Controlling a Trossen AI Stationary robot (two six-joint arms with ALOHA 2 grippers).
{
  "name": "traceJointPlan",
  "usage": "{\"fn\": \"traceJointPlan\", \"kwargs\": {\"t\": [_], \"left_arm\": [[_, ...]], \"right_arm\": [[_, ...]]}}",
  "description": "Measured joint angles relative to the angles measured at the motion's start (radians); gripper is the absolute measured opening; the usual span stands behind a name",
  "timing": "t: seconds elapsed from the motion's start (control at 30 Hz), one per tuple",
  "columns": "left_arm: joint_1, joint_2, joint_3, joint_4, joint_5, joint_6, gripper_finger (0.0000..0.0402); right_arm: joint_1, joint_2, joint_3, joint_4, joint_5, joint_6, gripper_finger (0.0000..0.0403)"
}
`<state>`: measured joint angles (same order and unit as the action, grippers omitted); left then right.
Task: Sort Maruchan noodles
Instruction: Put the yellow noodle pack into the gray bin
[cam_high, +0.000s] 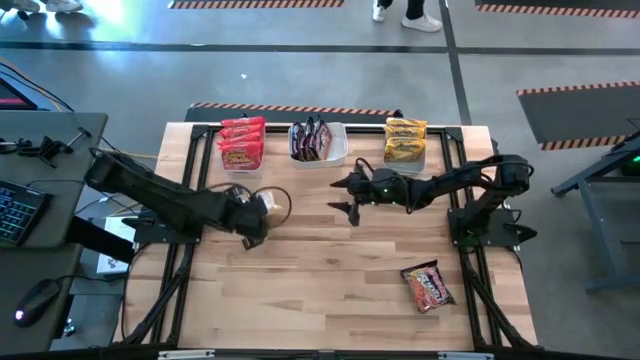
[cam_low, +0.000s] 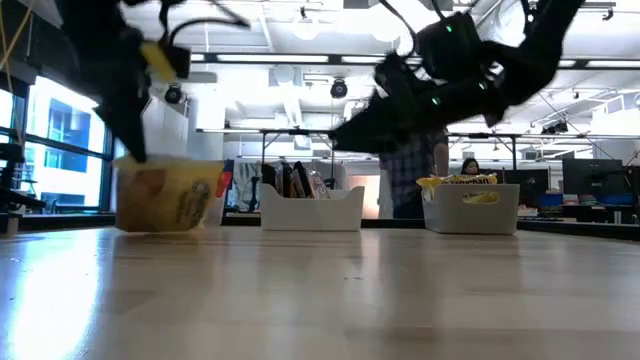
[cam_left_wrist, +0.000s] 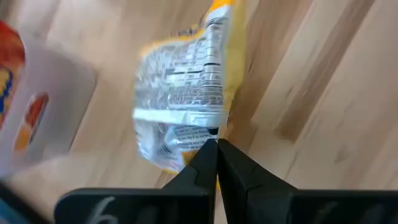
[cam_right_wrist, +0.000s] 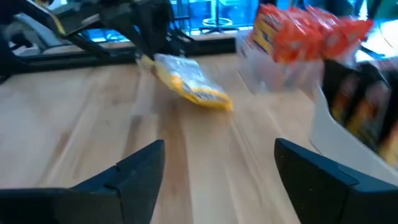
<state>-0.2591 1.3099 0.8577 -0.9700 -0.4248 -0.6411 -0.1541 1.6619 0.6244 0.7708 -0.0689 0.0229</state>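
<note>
A yellow Maruchan noodle packet (cam_left_wrist: 186, 93), its printed back toward the wrist camera, hangs from my left gripper (cam_left_wrist: 216, 149), which is shut on it over the table's left half (cam_high: 258, 212). The low view shows the packet (cam_low: 165, 195) down near the tabletop; whether its lower end touches the wood I cannot tell. My right gripper (cam_right_wrist: 217, 162) stands open with nothing between its fingers near the table's middle (cam_high: 346, 198), pointing left toward the packet (cam_right_wrist: 189, 84). A red-orange packet (cam_high: 428, 287) lies flat at the near right. My left gripper pinches the packet's edge (cam_left_wrist: 209, 132) at one end between its two shut fingers. The fingers come from above, slanting steeply down. The packet hangs below them, tilted, its free end (cam_right_wrist: 217, 102) lowest.
Three clear tubs stand along the far edge: one with red-orange packets (cam_high: 242, 143), one with dark packets (cam_high: 316, 140), one with yellow packets (cam_high: 405, 140). Bare wood lies across the middle and near side. A person stands beyond the table in the low view (cam_low: 405, 180).
</note>
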Motion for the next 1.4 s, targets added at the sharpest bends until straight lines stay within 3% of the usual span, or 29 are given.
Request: {"fn": "traceJointPlan", "kwargs": {"t": [0.23, 0.57, 0.83, 1.03, 1.23, 1.4], "left_arm": [[0.026, -0.133, 0.000, 0.113, -0.006, 0.072, 0.0000], [0.025, -0.172, 0.000, 0.175, -0.024, 0.126, 0.0000], [0.023, -0.176, 0.000, 0.201, -0.031, 0.130, 0.0000], [0.023, -0.176, 0.000, 0.221, -0.041, 0.147, 0.0000], [0.023, -0.176, 0.000, 0.221, -0.048, 0.129, 0.0000], [0.023, -0.137, -0.001, 0.220, 0.075, 0.042, 0.0012]], "right_arm": [[0.041, 0.084, 0.167, -0.073, -0.118, -0.081, 0.0300], [0.046, 0.405, 0.399, -0.001, -0.306, -0.007, 0.0300], [0.070, 0.609, 0.564, 0.124, -0.282, 0.044, 0.0300], [0.071, 0.692, 0.631, 0.149, -0.171, 0.004, 0.0300], [0.071, 0.727, 0.672, 0.177, -0.164, 0.002, 0.0298], [0.071, 0.727, 0.671, 0.152, -0.201, -0.004, 0.0282]]}}
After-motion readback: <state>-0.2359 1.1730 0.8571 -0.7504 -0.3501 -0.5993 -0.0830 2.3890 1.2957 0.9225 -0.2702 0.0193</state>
